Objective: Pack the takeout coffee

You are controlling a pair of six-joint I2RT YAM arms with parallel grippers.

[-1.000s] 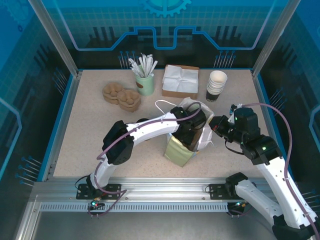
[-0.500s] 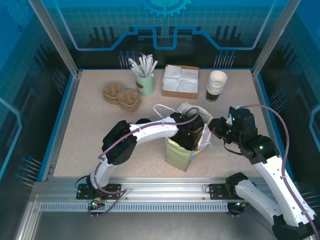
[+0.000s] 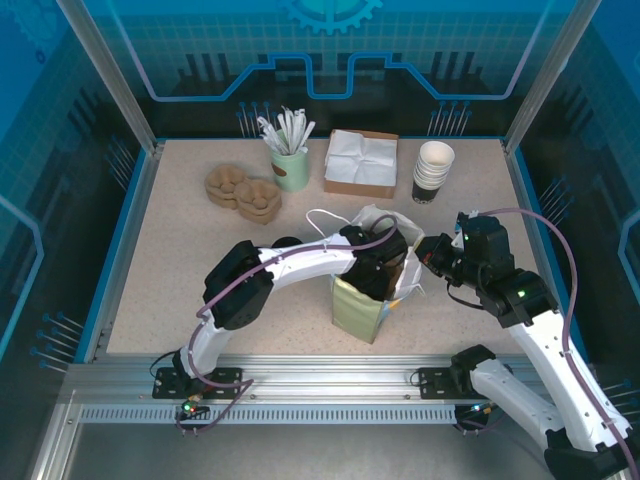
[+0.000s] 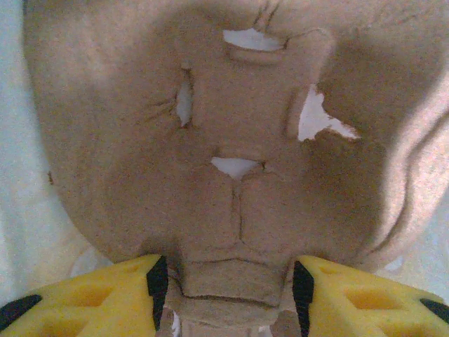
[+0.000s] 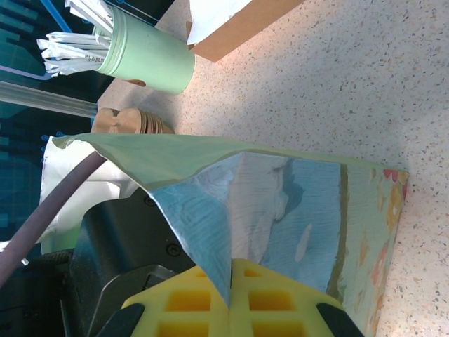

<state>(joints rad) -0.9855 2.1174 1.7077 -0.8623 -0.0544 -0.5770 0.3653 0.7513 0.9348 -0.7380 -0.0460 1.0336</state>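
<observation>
The paper bag, pale green outside and white inside, stands open at the table's middle. My left gripper reaches down into its mouth. In the left wrist view a brown pulp cup carrier lies close below, and my left gripper has its jaws set against both sides of the carrier's near tab. My right gripper is shut on the bag's right rim; its yellow fingers pinch the paper edge of the bag. The takeout coffee is hidden. A dark shape behind my left arm cannot be identified.
At the back stand a stack of pulp carriers, a green holder of stirrers, a box of napkins and a stack of lidless cups. The green holder and box corner also show.
The bag leaned a second ago and now stands more upright. My left gripper sits deeper in its mouth. My right gripper stayed about where it was; little has moved in the last half second.
</observation>
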